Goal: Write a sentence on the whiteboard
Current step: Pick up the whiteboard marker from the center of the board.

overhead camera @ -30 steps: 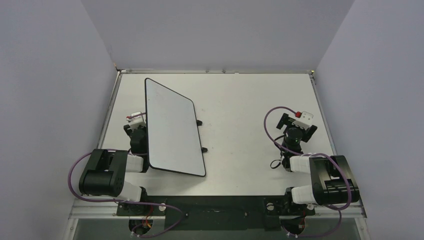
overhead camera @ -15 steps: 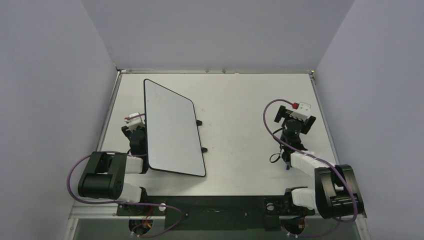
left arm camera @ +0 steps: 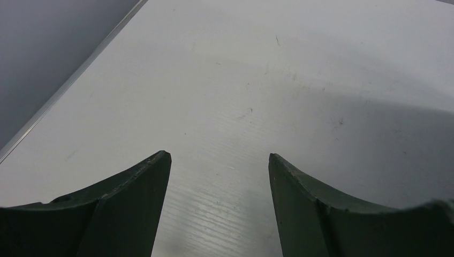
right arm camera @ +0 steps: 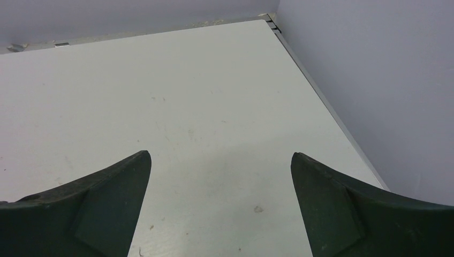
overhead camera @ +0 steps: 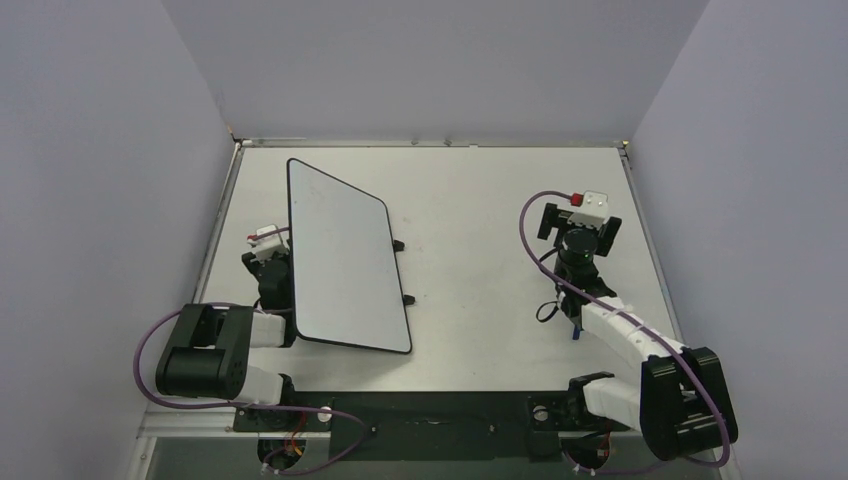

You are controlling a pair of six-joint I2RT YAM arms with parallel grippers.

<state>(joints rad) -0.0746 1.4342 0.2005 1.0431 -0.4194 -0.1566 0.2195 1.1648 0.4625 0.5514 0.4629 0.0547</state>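
From above: one whiteboard [overhead camera: 345, 262] stands tilted on the table [overhead camera: 470, 200] at about nine o'clock, two black feet [overhead camera: 398, 244] showing along its right edge. Two arms – the left arm [overhead camera: 215, 348] reaches up behind the board's left rim, the right arm [overhead camera: 625, 335] stretches toward three o'clock, well apart from the board.

Left wrist: the left gripper [left arm camera: 219, 158] is released, its two dark fingers [left arm camera: 144, 182] spread wide over bare table.

Right wrist: the right gripper [right arm camera: 220, 155] is also released – two fingers [right arm camera: 332, 187] wide apart, grasping nothing, the table's corner at one o'clock.
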